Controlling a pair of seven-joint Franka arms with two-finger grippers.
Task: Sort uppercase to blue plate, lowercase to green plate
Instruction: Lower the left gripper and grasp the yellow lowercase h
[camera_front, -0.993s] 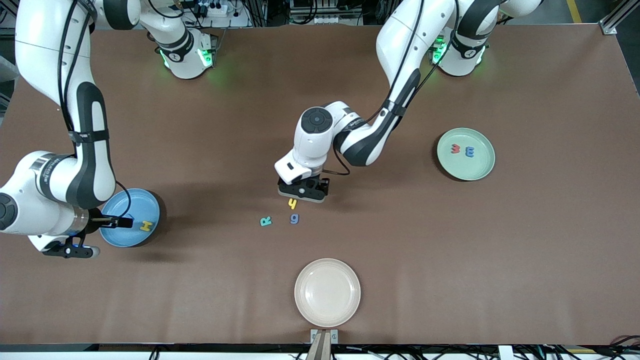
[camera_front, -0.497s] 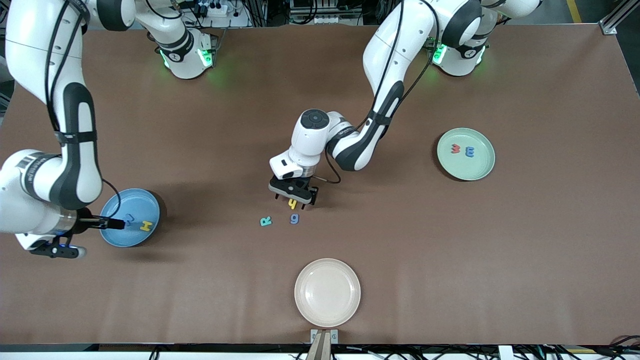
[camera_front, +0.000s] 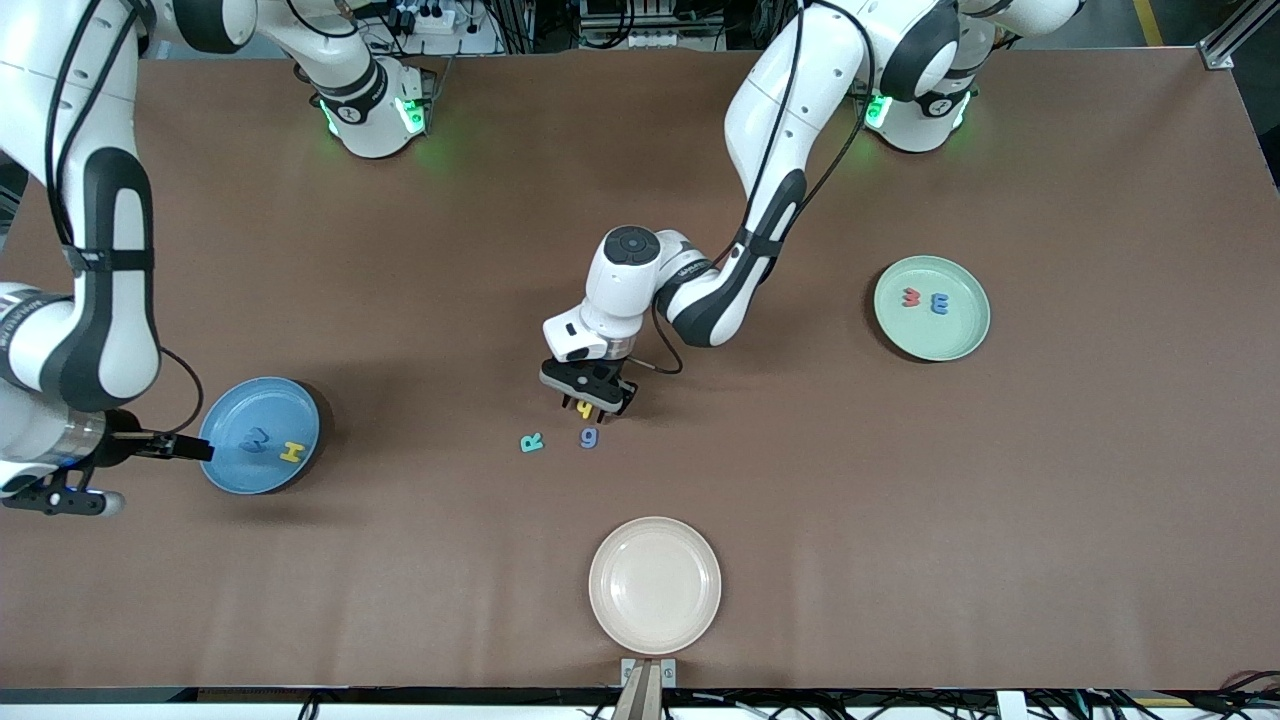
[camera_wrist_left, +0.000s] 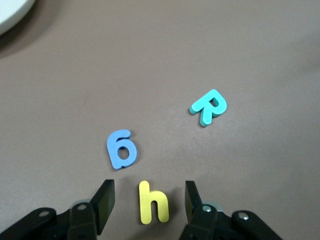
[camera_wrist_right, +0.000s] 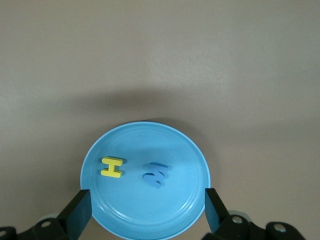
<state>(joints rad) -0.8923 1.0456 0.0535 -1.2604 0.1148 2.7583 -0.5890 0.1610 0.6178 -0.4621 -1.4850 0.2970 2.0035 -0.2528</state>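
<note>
Our left claw (camera_wrist_left: 147, 205) brackets the yellow h (camera_wrist_left: 152, 202), fingers parted and not touching it, for the green plate (camera_front: 932, 307) at three o'clock; the right claw (camera_wrist_right: 147, 210) waits open.

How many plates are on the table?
3: the blue plate at the right arm's end, the green plate on the left arm's side, and the cream plate nearest the front camera.
</note>
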